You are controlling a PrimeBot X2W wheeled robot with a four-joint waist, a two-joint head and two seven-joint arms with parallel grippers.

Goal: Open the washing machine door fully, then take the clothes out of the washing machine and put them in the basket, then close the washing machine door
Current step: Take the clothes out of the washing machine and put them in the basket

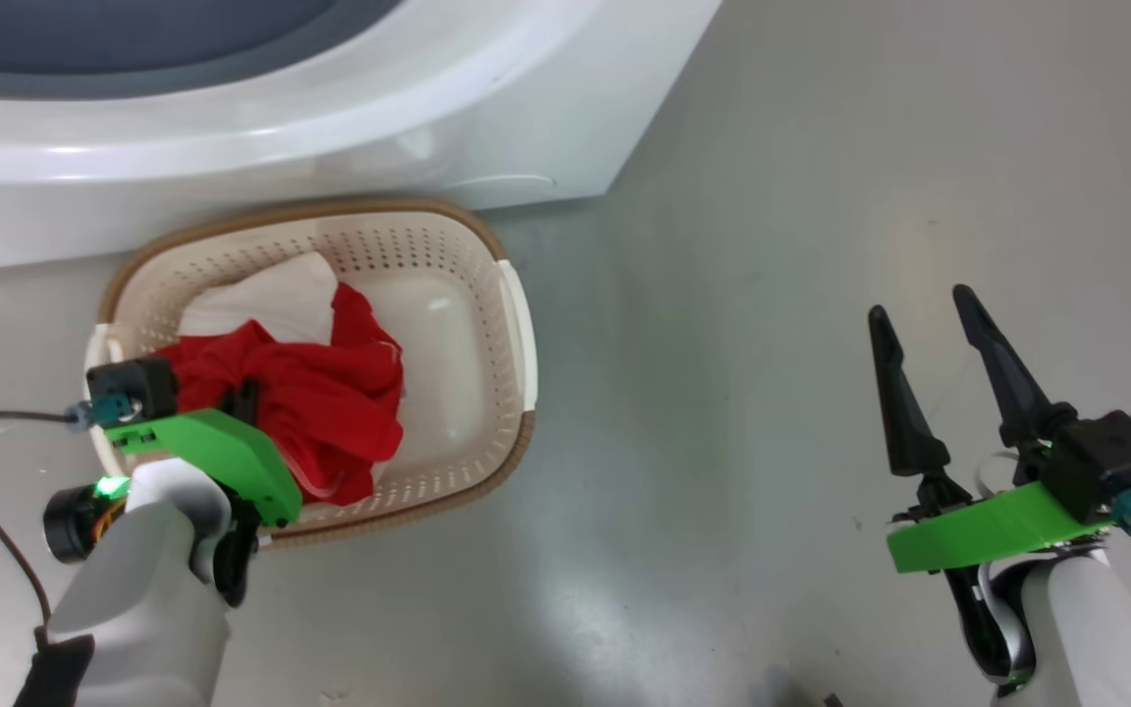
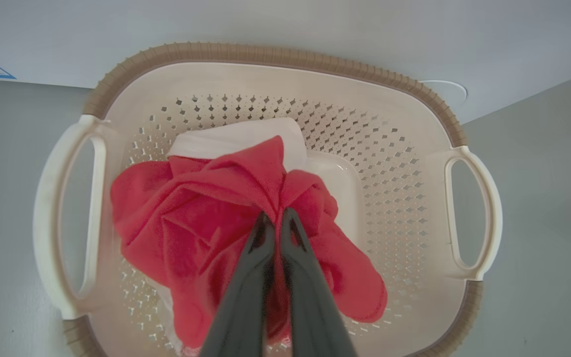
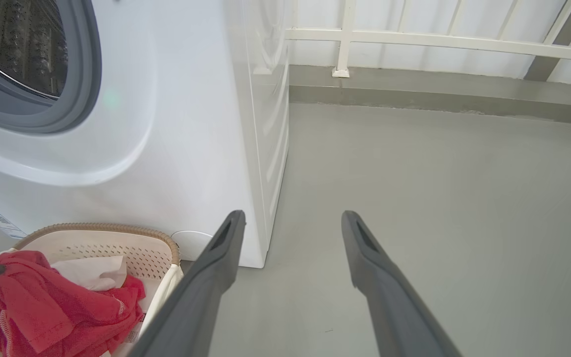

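At eight o'clock in the head view, our left gripper (image 2: 276, 218) pinches the clothes (image 1: 320, 403), fingers nearly together (red folds bunch around them), inside the basket (image 1: 330, 208). At eleven o'clock the washing machine (image 1: 330, 128) stands just behind the basket. Grey floor (image 1: 723, 393) separates the basket from our right gripper (image 1: 921, 302) at four o'clock, which is spread wide and holds nothing.

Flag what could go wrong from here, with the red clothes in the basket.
1. The left fingers are shut on a fold of the red clothes; lifting before they open could drag fabric back out of the basket.
2. The clothes pile toward one handle end, so an edge might slip over the rim.
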